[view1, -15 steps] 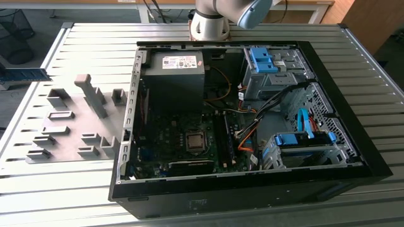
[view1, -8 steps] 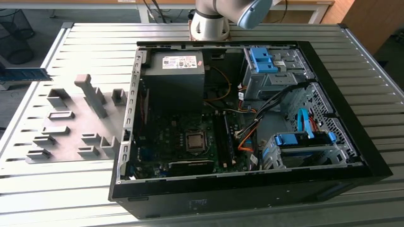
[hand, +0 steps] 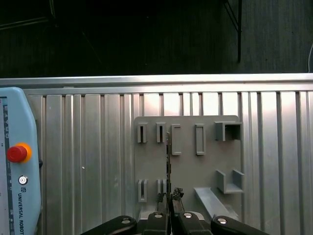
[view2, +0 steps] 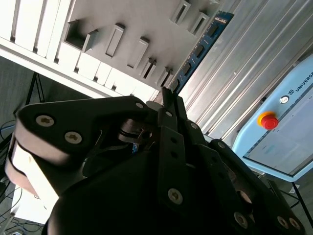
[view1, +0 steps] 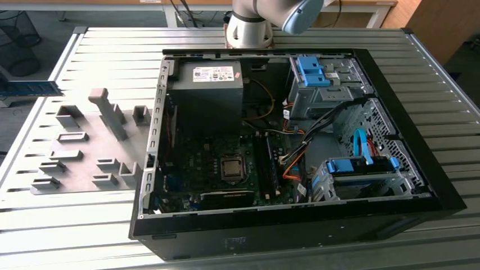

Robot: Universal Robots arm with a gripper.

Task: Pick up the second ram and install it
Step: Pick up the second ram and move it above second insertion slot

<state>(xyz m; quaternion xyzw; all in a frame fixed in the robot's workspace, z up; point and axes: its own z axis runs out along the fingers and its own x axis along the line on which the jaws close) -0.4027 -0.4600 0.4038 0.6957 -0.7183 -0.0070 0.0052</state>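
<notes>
Status: found second ram [view2: 201,48] clamped by one end in narrow-set tool [hand: 169,195], over grey holder plate [hand: 205,169], at exterior view's left of computer case [view1: 300,233]. Judged grip left long edge free for seating.

Surface [view1: 75,225] is a grey slatted aluminium top, with bright glare on the slats toward the exterior view's left. Beyond its far edge in the exterior view there's grey floor [view1: 56,22] with a black wire-mesh basket [view1: 17,34] standing on it at the left, a light-wood desk [view1: 352,3] on a white frame, and a brown wooden panel [view1: 441,25] at the right corner. In the first wrist view the floor past the surface edge reads dark, with a black cable [hand: 239,34] running across it.
</notes>
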